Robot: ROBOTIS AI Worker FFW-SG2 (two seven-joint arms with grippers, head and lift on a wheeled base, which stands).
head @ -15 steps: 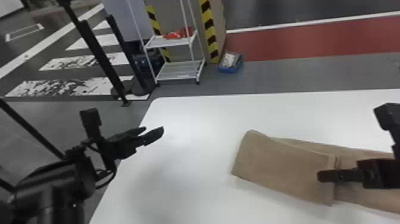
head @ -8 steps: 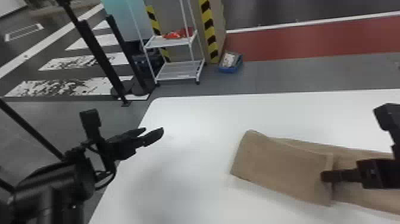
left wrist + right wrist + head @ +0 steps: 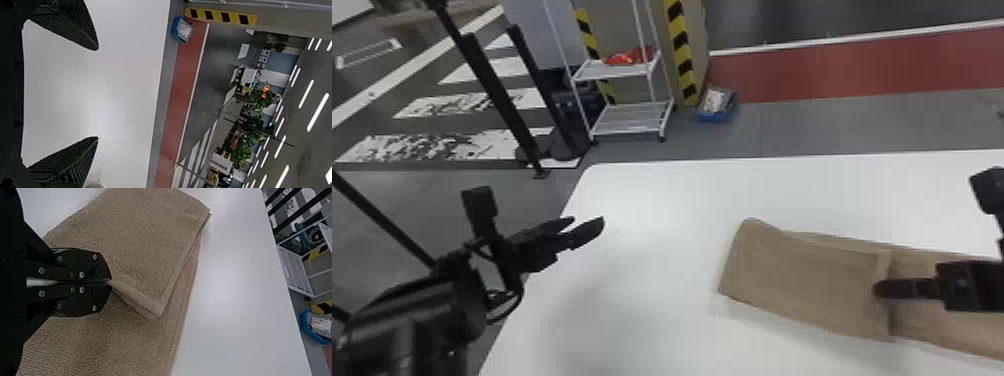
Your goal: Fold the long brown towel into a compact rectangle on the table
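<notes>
In the head view, the brown towel [image 3: 807, 280] lies on the white worktop [image 3: 642, 310], doubled over at its left end, with the lower layer running right, out past the view's edge. The right gripper [image 3: 878, 289] is over the towel, at the free edge of the folded-back layer. The left gripper [image 3: 588, 220] hangs well apart from the towel, to its left, its fingers parted. Beyond the towel, on the floor, stand a white rack [image 3: 627, 72] with a red item [image 3: 630, 57] on its upper shelf, farther left, and a blue bin [image 3: 716, 116] nearer the towel's line.

In the left wrist view, the left gripper [image 3: 98, 93] has its fingers spread wide, bare worktop showing between them.

In the right wrist view, the right gripper [image 3: 110, 282] has its fingers pressed together, pinching the towel's folded-back edge. Near that pinch, the edge bends into a narrow ridge above the towel's lower layer.
</notes>
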